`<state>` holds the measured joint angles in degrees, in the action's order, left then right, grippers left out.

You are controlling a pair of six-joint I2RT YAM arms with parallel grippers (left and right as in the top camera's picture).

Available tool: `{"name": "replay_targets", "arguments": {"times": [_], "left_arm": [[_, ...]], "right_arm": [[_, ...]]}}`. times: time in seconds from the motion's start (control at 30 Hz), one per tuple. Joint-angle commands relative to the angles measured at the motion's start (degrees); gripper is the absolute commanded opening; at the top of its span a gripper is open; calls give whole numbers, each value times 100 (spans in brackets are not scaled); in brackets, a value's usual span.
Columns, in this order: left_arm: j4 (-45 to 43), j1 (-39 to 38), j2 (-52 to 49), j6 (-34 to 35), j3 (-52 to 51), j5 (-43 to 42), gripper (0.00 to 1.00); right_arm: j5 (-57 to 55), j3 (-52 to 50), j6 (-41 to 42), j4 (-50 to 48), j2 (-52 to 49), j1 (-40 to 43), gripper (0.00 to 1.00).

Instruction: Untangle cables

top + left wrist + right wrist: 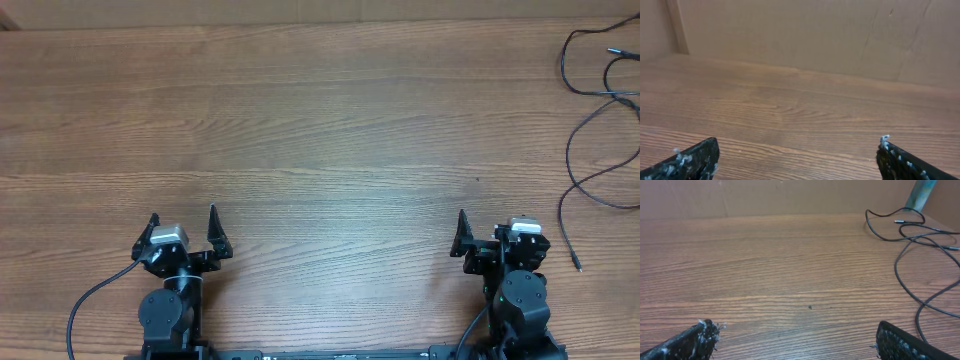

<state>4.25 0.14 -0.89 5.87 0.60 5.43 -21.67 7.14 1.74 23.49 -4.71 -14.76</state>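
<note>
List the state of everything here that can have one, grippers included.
left gripper: open, empty, raised over bare wood.
right gripper: open, empty, not touching any cord.
cables: lying loose on the table's far right side, strands crossing one another and running off the overhead picture's right edge; not held.

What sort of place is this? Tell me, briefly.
Probably a robotics lab bench: a brown wood-grain table, a black two-finger left gripper and right gripper both open, and thin black cables lying loose.
</note>
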Motion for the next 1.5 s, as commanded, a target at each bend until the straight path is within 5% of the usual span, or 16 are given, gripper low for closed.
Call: {"name": "replay_targets", "arguments": {"times": [0.0,1.47], "left_arm": [[-24,7,70,-597,-35,94,100],[-24,-166,63,-866,-33,9,100]], "right_arm": [[-79,-7,39,68,37,-28,100],[-79,-7,39,66,37,-28,100]]}}
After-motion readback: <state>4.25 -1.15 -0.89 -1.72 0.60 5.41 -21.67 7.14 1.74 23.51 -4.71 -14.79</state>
